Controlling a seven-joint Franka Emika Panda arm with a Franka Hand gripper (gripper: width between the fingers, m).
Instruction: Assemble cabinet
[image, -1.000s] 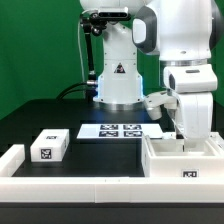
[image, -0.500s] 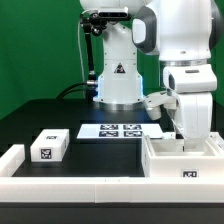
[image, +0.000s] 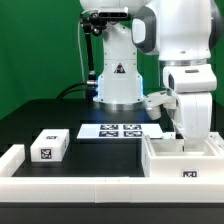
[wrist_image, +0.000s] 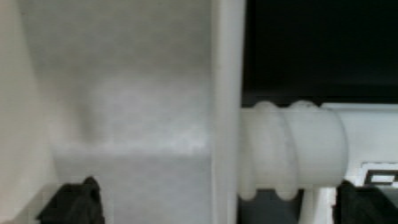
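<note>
The cabinet (image: 170, 163), a big white box with a square tag on its front, stands at the exterior view's right. My gripper (image: 179, 133) reaches down at its far wall. In the wrist view the gripper (wrist_image: 222, 205) is open, its dark fingertips (wrist_image: 75, 202) wide apart. An upright white cabinet wall (wrist_image: 228, 100) and a ribbed white round part (wrist_image: 294, 150) lie between them. The fingers touch neither. A small white drawer block (image: 47, 146) with tags lies on the black table at the exterior view's left, apart from the gripper.
The marker board (image: 118, 130) lies flat behind the middle of the table. A long white rail (image: 70, 186) runs along the front edge and turns back at the exterior view's left (image: 10, 158). The arm's base (image: 117, 75) stands behind.
</note>
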